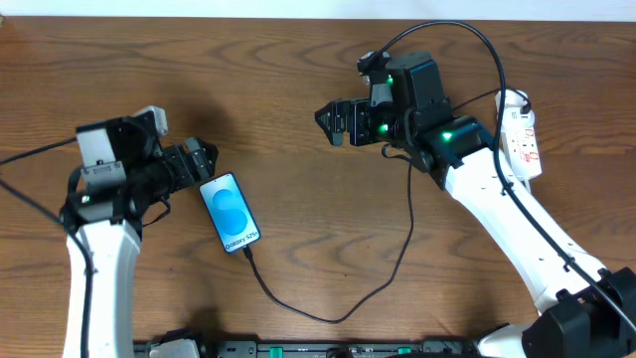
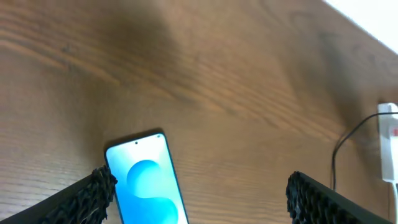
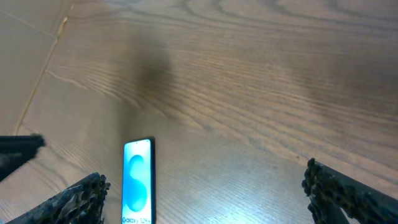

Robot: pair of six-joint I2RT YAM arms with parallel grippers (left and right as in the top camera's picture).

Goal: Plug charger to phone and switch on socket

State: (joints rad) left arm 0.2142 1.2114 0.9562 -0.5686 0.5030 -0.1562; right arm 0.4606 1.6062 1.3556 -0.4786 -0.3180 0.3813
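Note:
The phone (image 1: pixel 230 213) lies flat on the wooden table with its blue screen up, also seen in the left wrist view (image 2: pixel 146 180) and the right wrist view (image 3: pixel 137 180). The charger (image 1: pixel 328 316), a thin black cable, runs from the phone's near end in a loop toward the right; I cannot tell whether its tip is seated. The white socket (image 1: pixel 522 134) lies at the far right, partly behind the right arm, and shows at the edge (image 2: pixel 388 143). My left gripper (image 1: pixel 204 159) (image 2: pixel 202 202) stands open just beyond the phone's far end. My right gripper (image 1: pixel 328 119) (image 3: pixel 205 199) is open and empty, above bare table.
The robots' thicker black cables (image 1: pixel 467 40) arc over the right arm. The left arm's base (image 1: pixel 99 259) stands at the near left, the right arm (image 1: pixel 527 249) crosses the near right. The table's pale far edge (image 2: pixel 373 18) shows beyond the wood.

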